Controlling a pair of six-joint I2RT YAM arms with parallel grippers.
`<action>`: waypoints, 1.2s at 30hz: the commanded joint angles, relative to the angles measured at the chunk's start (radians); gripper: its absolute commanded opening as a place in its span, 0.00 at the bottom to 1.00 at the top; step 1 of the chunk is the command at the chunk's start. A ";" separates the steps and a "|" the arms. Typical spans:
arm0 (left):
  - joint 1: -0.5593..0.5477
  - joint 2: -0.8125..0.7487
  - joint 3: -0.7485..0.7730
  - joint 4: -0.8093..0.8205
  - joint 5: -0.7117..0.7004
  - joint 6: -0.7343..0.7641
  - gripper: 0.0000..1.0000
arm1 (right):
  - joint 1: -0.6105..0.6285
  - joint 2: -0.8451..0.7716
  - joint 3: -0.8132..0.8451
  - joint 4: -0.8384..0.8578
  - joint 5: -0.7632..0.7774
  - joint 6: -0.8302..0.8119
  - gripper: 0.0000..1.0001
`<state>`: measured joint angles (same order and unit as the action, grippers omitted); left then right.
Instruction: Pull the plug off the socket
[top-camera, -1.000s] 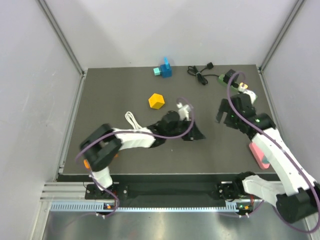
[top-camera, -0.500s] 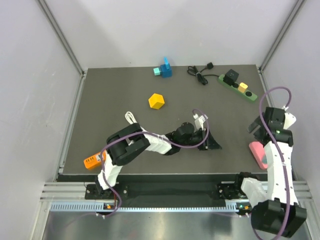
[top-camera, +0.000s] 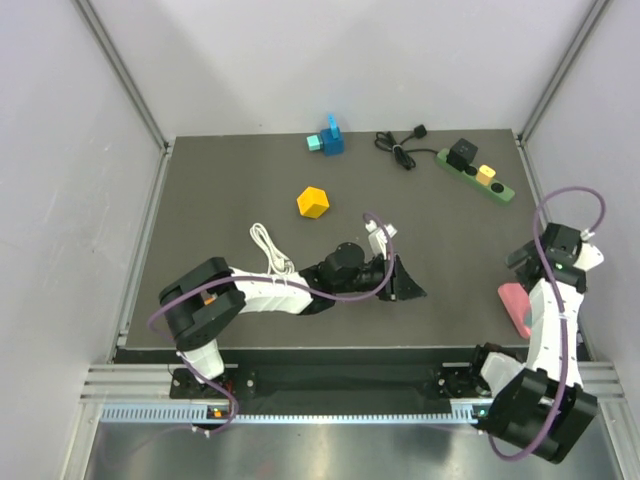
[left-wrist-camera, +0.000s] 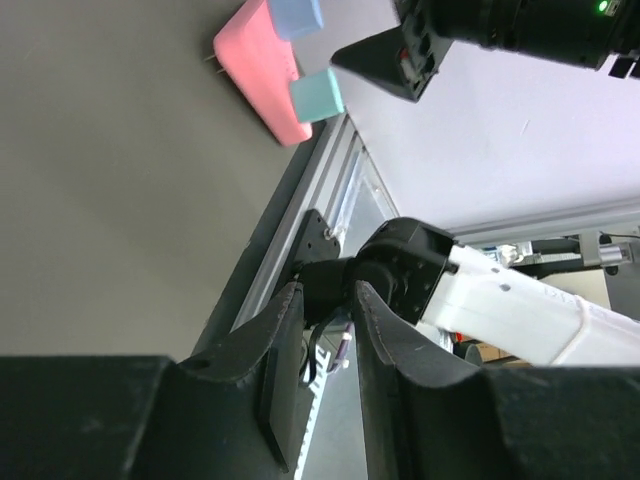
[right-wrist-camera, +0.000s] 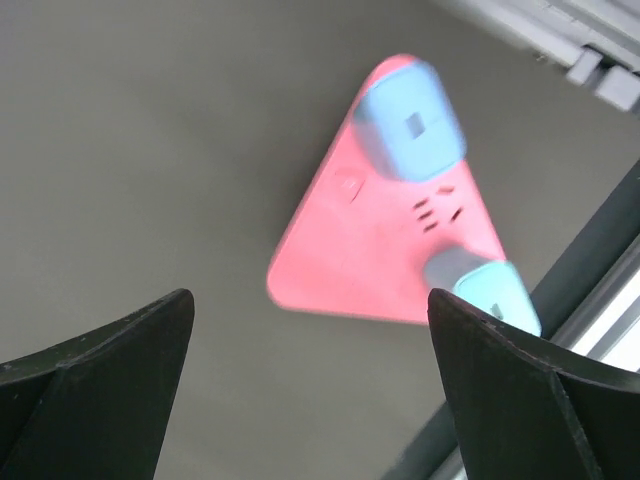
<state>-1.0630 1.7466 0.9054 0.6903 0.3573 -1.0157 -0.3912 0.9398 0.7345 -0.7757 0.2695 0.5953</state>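
The socket (top-camera: 478, 177), a long green power strip, lies at the far right of the table with a black cable (top-camera: 399, 149). A black plug (top-camera: 461, 154) sits in its far end, and a yellow plug (top-camera: 486, 174) sits beside that. My right gripper (top-camera: 523, 263) (right-wrist-camera: 310, 400) hangs wide open near the right edge, well short of the socket and just above a pink power strip (top-camera: 519, 308) (right-wrist-camera: 385, 245). My left gripper (top-camera: 407, 284) (left-wrist-camera: 328, 290) hangs well above mid-table, jaws slightly apart with nothing between them.
The pink strip (left-wrist-camera: 262, 72) carries two light blue plugs (right-wrist-camera: 411, 121) (right-wrist-camera: 487, 287). A yellow block (top-camera: 313, 202) and a blue block (top-camera: 328, 137) sit at the back. A white cable (top-camera: 270, 247) lies mid-left and an orange item (top-camera: 207, 298) shows by the left arm. Walls enclose three sides.
My right gripper has pulled back from the green socket to the right edge above the pink strip. The left gripper swung right, then drew back a little.
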 joint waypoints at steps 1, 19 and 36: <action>0.000 -0.050 -0.052 0.015 -0.003 0.019 0.32 | -0.109 -0.018 -0.030 0.111 -0.054 -0.012 1.00; -0.002 -0.246 -0.209 -0.061 -0.050 0.035 0.32 | -0.356 0.099 -0.099 0.334 -0.215 -0.160 1.00; -0.008 -0.300 -0.261 -0.069 -0.087 0.037 0.33 | -0.383 0.094 -0.219 0.461 -0.312 -0.141 1.00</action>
<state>-1.0660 1.4788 0.6456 0.6041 0.2890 -0.9974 -0.7647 1.0409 0.5232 -0.3771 0.0021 0.4534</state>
